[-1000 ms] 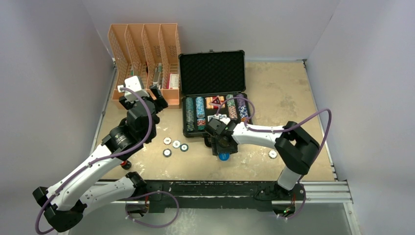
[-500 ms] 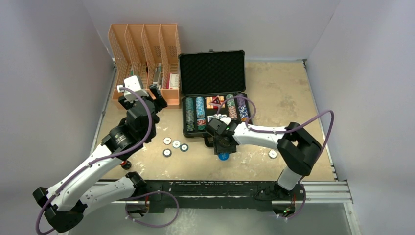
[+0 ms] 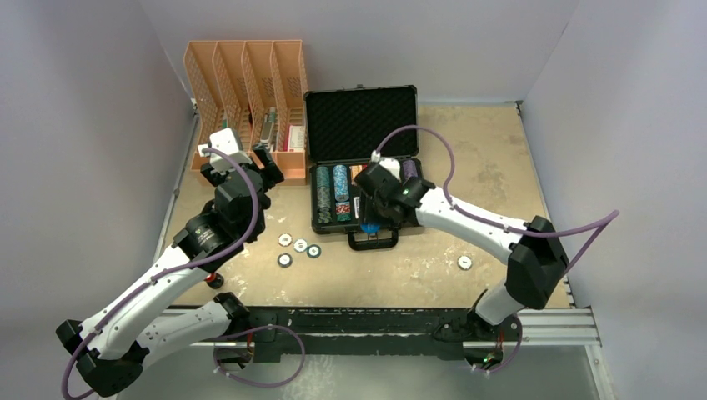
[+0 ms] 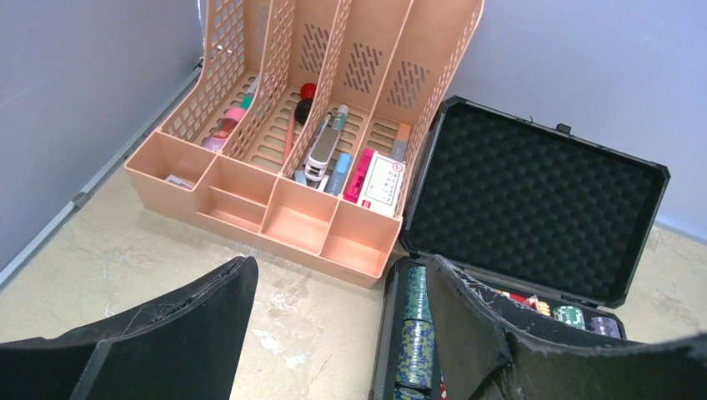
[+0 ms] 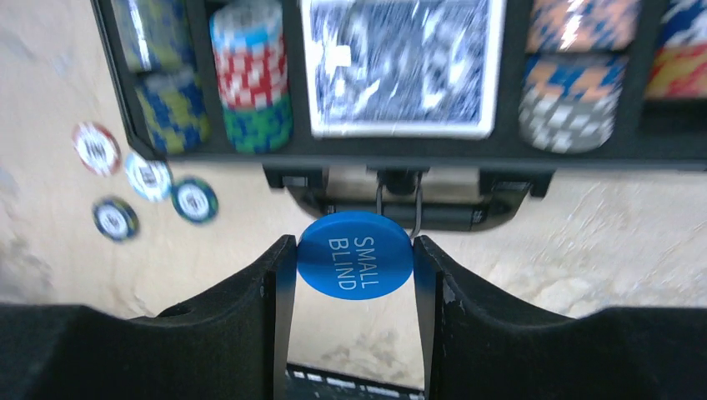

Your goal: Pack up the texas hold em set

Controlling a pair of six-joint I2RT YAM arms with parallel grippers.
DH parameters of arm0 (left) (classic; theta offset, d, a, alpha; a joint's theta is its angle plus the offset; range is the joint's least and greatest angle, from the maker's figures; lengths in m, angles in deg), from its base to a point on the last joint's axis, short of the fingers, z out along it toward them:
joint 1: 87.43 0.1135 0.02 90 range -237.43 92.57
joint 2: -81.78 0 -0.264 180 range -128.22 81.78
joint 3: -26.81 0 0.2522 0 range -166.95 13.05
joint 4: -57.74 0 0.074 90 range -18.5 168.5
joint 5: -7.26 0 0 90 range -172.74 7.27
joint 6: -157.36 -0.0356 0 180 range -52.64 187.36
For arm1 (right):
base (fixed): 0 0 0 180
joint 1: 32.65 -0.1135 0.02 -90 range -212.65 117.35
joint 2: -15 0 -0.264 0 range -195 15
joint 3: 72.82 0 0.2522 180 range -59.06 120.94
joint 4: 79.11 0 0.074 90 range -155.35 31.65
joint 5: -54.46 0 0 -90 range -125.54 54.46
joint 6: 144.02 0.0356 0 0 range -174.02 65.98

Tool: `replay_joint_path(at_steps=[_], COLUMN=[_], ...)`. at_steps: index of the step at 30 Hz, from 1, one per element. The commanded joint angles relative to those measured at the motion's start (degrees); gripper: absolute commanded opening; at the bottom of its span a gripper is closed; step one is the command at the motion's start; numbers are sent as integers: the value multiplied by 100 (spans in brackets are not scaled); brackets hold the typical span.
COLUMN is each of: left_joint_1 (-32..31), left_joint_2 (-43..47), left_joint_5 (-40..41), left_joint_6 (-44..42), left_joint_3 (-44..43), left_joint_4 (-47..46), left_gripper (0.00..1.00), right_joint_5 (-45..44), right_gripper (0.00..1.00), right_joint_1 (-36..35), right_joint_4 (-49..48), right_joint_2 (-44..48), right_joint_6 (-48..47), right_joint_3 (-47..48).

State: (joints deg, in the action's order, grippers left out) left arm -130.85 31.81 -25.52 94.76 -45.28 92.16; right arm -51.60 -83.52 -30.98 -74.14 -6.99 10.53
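The black case (image 3: 361, 125) lies open, its lid up, with rows of poker chips (image 3: 332, 193) in the foam tray. My right gripper (image 3: 371, 218) hovers over the case's front handle (image 3: 373, 241), shut on a blue disc (image 5: 354, 254) marked SMALL BLIND, pinched by its edges. In the right wrist view a blue card deck (image 5: 400, 67) and chip stacks (image 5: 250, 79) sit in the tray ahead. Several loose chips (image 3: 298, 247) lie on the table left of the handle. My left gripper (image 3: 246, 167) stands open and empty by the case's left side (image 4: 454, 333).
An orange slotted organiser (image 3: 246, 92) with pens and cards stands at the back left, touching the case lid. A white disc (image 3: 464, 262) lies alone on the table to the right. A small red-and-black bottle (image 3: 215, 281) sits under the left arm.
My right gripper has closed on the blue disc, lifted it off the table and carried it back toward the case, over the handle. The left arm has not moved.
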Motion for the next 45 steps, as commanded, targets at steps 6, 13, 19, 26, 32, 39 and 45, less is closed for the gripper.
replay_joint_path(at_steps=[6,13,19,26,32,39,45], left_joint_1=[68,176,222,262,282,283,296], left_joint_2=[7,-30,-62,-100,-93,-105,-140], left_joint_5=[-16,-227,-309,-406,-439,-507,-572], left_joint_6=[-24,24,48,78,87,87,69], left_joint_3=[6,-3,5,8,5,-27,-39], left_joint_4=[-159,-203,-212,-216,-213,-196,-189], left_gripper=[73,73,73,73,73,74,74], right_joint_5=[-549,-608,-661,-623,-566,-1498,-1841], right_gripper=[52,52,52,53,70,75,75], right_joint_1=[772,849,881,903,904,1209,2392], right_joint_4=[101,9,-130,-195,-144,176,84], right_joint_2=[-497,-1117,-1412,-1547,-1499,-629,403], right_joint_6=[-445,-736,-898,-947,-930,-169,451], right_joint_3=[1050,1393,1528,1530,1639,1255,-49])
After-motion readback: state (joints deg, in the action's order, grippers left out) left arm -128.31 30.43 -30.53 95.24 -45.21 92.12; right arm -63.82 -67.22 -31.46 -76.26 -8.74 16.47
